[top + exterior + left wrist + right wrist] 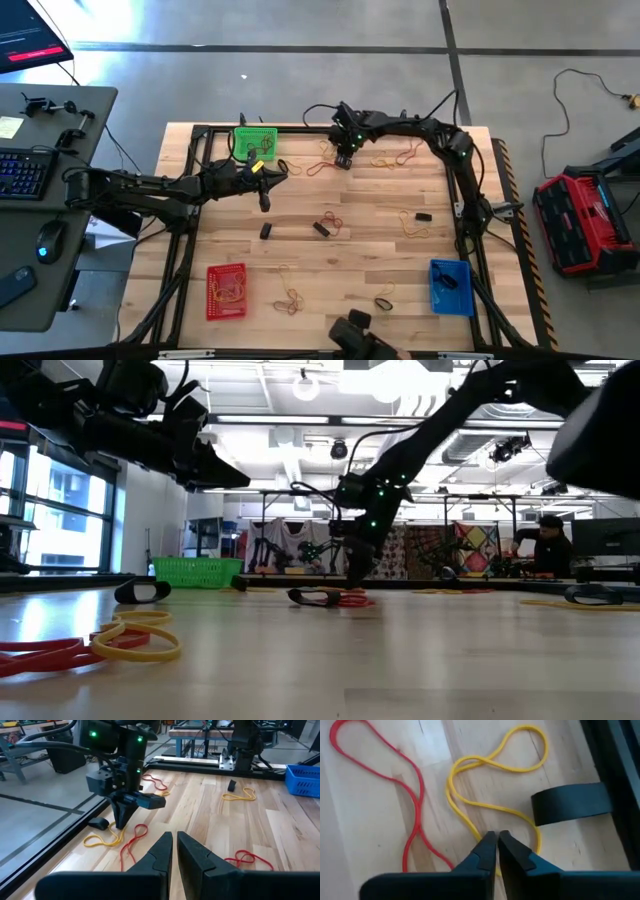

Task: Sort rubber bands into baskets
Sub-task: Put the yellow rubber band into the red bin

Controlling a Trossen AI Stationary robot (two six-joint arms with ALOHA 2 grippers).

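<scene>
The step in hand looks like a pick: the right gripper (344, 160) is down on the table at the upper middle of the high view, its jaws pinched together on a yellow band (490, 785). In the right wrist view the fingertips meet right where the yellow loop runs under them, so the band appears to be caught, though I cannot be sure it is truly gripped. A red band (410, 810) lies just beside it, and a black band (570, 802) near the table's edge rail.

Next, I judge, the arm must lift straight up to check the yellow band comes free of the red one, then carry it to a basket. The green basket (255, 142) is nearest, at upper left of the table; the red basket (226, 291) sits at lower left, the blue basket (451, 286) at lower right.

The left gripper (263, 180) waits just below the green basket, jaws narrow, holding nothing.
</scene>
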